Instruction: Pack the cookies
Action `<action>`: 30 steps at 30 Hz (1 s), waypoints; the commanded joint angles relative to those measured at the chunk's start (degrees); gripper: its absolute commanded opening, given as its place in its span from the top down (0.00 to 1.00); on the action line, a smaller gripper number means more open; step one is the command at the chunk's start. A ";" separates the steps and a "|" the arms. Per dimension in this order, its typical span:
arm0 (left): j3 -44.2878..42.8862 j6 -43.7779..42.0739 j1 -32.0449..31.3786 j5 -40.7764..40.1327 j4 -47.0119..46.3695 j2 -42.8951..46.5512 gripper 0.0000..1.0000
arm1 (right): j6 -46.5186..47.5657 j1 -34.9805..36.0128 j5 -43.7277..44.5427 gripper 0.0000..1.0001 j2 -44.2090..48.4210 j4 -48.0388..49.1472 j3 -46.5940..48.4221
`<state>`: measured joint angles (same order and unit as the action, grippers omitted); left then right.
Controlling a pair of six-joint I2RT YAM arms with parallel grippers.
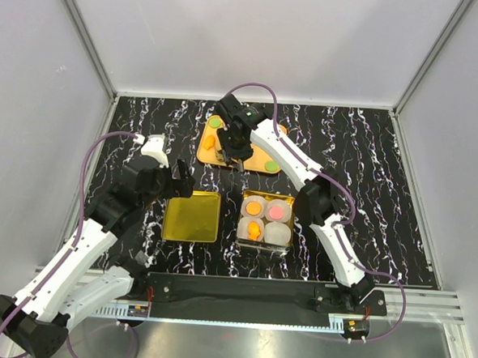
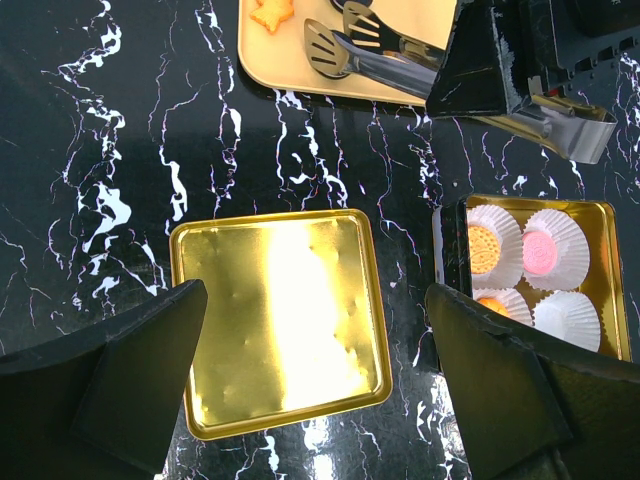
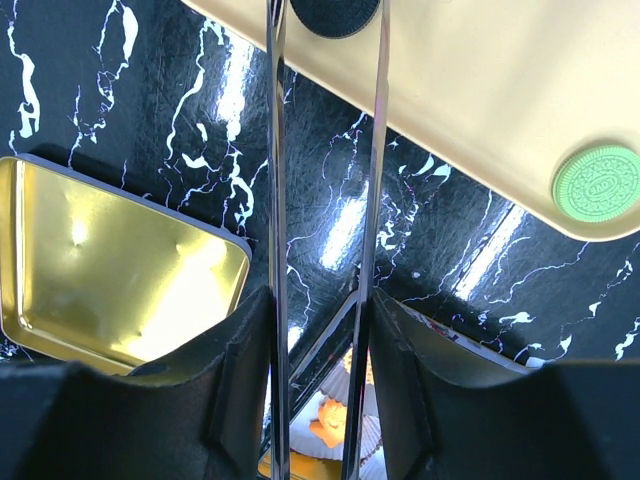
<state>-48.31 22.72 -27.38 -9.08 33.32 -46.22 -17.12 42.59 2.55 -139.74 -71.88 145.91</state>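
The cookies lie partly on a tan tray (image 1: pixel 242 156): two green discs (image 1: pixel 215 122) (image 1: pixel 271 165) and an orange one (image 1: pixel 209 142). In the right wrist view a black cookie (image 3: pixel 335 15) sits between the tips of metal tongs (image 3: pixel 277 200), with a green cookie (image 3: pixel 597 180) further right. My right gripper (image 3: pixel 320 300) is closing on the tongs' two arms. A gold tin (image 2: pixel 610 280) holds paper cups containing an orange cookie (image 2: pixel 484 250), a pink one (image 2: pixel 540 252) and another orange one (image 2: pixel 490 303). My left gripper (image 2: pixel 315 300) hangs open above the gold lid (image 2: pixel 280 320), holding nothing.
One paper cup (image 2: pixel 567 318) in the tin holds nothing. A star-shaped orange cookie (image 2: pixel 272 12) lies at the tray's left end. The lid lies left of the tin on the black marbled table (image 1: pixel 370 155), which has grey walls on three sides.
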 commanded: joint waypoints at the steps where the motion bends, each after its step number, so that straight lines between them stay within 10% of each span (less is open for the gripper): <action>1: -0.20 0.31 0.31 -0.23 -2.21 0.95 0.01 | 0.51 0.48 0.97 0.54 0.09 -0.37 1.22; 30: -0.20 0.31 0.31 -0.32 -2.21 0.78 0.01 | 1.30 -0.84 4.92 0.61 6.41 0.33 2.19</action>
<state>-48.31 22.72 -27.38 -9.08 33.32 -46.22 -16.47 42.26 5.58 -139.24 -72.07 145.93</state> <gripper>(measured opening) 0.988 0.424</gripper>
